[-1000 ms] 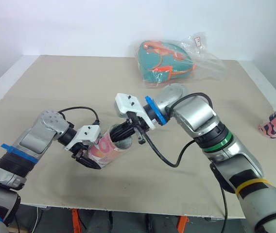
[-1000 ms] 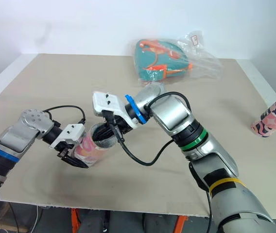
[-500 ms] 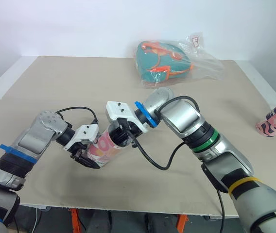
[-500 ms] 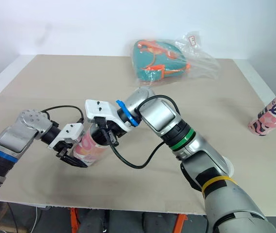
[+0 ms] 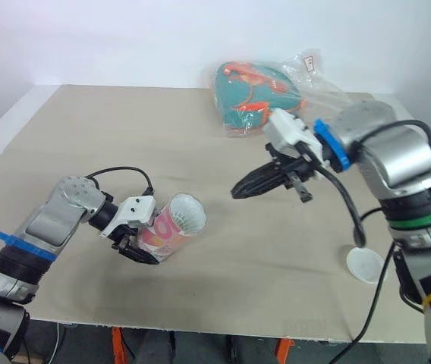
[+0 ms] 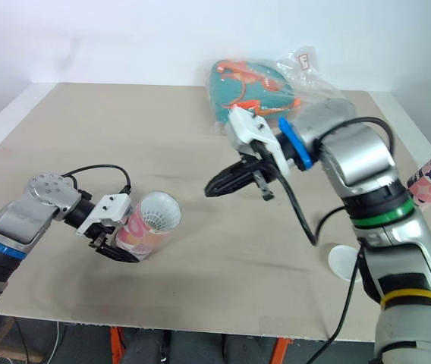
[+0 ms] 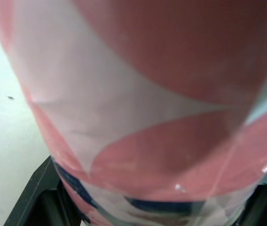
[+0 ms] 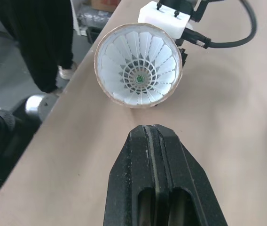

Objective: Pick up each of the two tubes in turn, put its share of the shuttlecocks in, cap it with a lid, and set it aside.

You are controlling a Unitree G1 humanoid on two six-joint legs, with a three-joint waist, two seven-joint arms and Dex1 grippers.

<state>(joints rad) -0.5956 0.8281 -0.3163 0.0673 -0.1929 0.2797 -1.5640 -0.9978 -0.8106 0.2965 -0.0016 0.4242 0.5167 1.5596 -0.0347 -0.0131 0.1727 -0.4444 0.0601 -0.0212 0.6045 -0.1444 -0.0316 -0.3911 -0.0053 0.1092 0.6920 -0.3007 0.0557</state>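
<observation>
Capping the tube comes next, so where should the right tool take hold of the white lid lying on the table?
Probably by the rim, coming straight down from above. The lid lies flat on the table, so only its thin edge offers a hold; the right tool, now shut, would need to open first.

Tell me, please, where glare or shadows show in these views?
Left eye view: soft, even light; the plastic bag glares white along its creases, and the tube throws only a faint shadow on the table. Left wrist view: one small glint on the tube's wrap.
</observation>
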